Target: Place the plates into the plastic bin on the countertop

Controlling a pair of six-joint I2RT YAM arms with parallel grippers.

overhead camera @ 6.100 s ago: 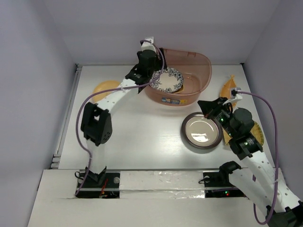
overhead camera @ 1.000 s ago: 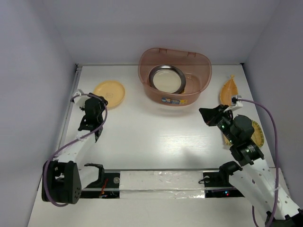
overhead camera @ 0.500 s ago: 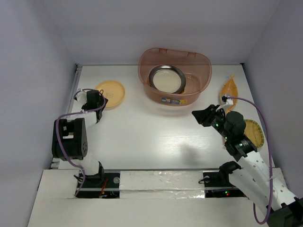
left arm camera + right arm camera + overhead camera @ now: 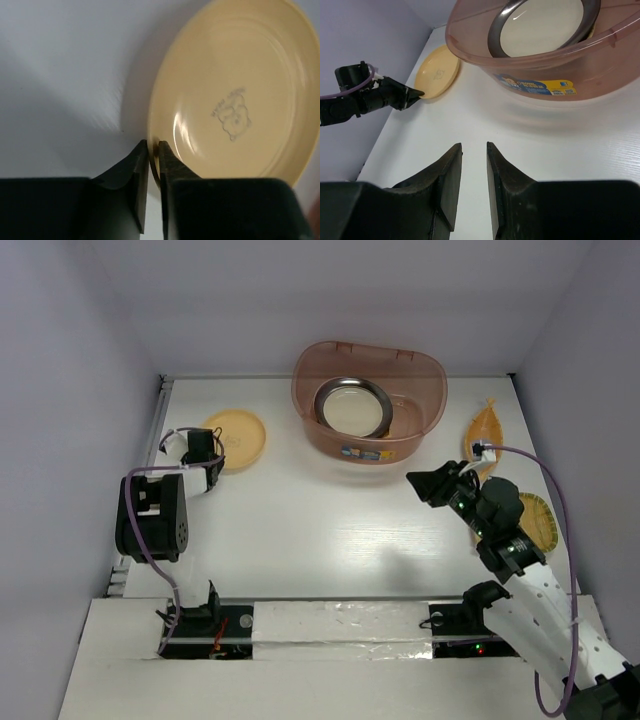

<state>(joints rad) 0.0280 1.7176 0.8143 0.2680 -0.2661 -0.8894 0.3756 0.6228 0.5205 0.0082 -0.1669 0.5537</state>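
A round yellow-orange plate (image 4: 236,436) (image 4: 235,90) (image 4: 437,75) lies at the far left of the white countertop (image 4: 300,520). My left gripper (image 4: 212,448) (image 4: 153,145) (image 4: 416,93) is shut on its near-left rim, one finger under the edge and one inside. The reddish-brown plastic bin (image 4: 432,390) (image 4: 485,65) stands at the back centre and holds a shiny metal plate (image 4: 352,407) (image 4: 540,22) leaning inside. My right gripper (image 4: 424,483) (image 4: 474,146) hovers in front of the bin, open a little, with nothing between its fingers.
An orange leaf-shaped plate (image 4: 483,430) lies right of the bin. An orange woven plate (image 4: 541,523) sits at the right edge, partly hidden by my right arm. Pale walls close in the left, back and right sides.
My left gripper has closed on the yellow-orange plate's rim after reaching it from the near side. The right gripper has barely moved.
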